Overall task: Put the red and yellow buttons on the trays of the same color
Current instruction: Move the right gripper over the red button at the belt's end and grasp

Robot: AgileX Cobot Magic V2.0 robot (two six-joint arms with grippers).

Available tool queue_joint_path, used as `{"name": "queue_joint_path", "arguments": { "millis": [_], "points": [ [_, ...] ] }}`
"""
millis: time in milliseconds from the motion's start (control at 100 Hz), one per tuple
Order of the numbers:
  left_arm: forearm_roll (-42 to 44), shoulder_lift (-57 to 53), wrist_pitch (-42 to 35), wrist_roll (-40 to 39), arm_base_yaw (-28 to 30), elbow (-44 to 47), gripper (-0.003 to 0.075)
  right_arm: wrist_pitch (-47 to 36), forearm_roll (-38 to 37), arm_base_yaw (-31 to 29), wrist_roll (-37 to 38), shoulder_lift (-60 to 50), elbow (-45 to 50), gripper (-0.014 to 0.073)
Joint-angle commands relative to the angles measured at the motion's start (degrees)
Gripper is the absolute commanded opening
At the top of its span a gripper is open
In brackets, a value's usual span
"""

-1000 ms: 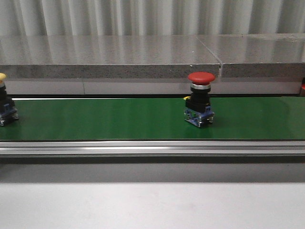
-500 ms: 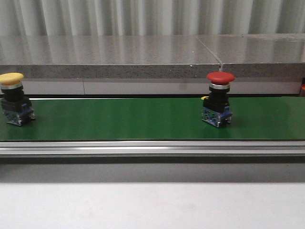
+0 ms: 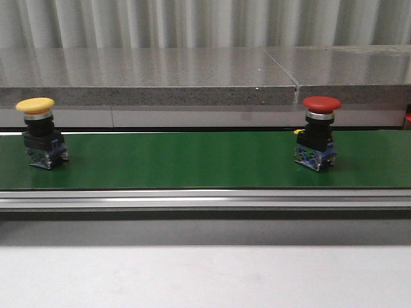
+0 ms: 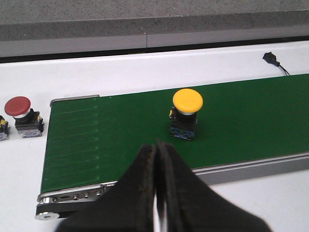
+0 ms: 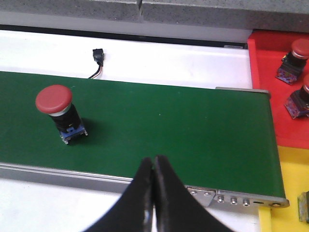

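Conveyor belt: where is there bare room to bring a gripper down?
The green belt is bare between the yellow button and the red button, and from the red button to the belt's end. The red tray beyond already holds two red buttons.

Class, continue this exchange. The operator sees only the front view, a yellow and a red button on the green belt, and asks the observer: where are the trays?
Observer: In the right wrist view, the red tray lies just past the belt end, with the yellow tray adjoining it.
Operator: Anything in the red one?
Observer: Two red buttons sit in it already.
Operator: Are the grippers ready?
Observer: The left gripper and right gripper are both shut, holding nothing.
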Motion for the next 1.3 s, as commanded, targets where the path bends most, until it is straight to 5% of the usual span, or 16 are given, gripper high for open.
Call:
{"name": "queue_joint_path", "arguments": {
  "millis": [0, 180, 260, 510, 1290],
  "points": [
    [-1.0, 0.1, -4.5, 0.2, -0.5, -1.5, -0.002, -2.9, 0.3, 0.0, -0.6, -0.1, -1.3, 0.0048],
    [-1.0, 0.1, -4.5, 0.2, -0.5, -1.5, -0.002, -1.6, 0.3, 0.0, -0.6, -0.1, -1.3, 0.0495],
    [-1.0, 0.1, -4.5, 0.2, -0.5, -1.5, -0.002, -1.6, 0.3, 0.0, -0.6, -0.1, -1.3, 0.0617],
    [-1.0, 0.1, -4.5, 0.2, -0.5, -1.5, -0.002, -0.9, 0.4, 0.0, -0.6, 2.6, -1.9, 0.0587],
    [-1.0, 0.1, -4.6, 0.2, -0.5, -1.5, -0.002, 0.9, 0.4, 4.1, -1.1, 36.0, -15.5, 0.0587]
  ]
}}
